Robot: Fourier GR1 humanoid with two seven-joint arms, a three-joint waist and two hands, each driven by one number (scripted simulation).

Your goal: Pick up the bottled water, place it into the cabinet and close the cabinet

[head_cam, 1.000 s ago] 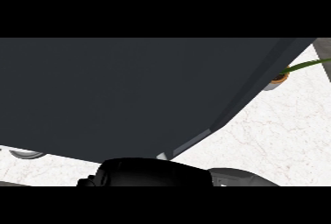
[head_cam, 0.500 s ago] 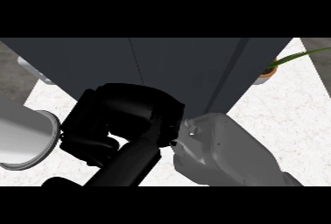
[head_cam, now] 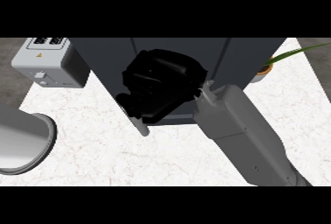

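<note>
Looking for the bottled water, I see none; it may be hidden behind the right robot hand (head_cam: 158,85), up against the cabinet (head_cam: 245,57). Whether that hand is open or clamped, I cannot tell. It had best move slowly, square to the cabinet front.

Black right hand (head_cam: 158,85), smooth grey right forearm (head_cam: 241,131)

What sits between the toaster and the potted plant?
In the head view, the dark cabinet fills the stretch between the toaster and the potted plant, with the right hand in front of it.
</note>
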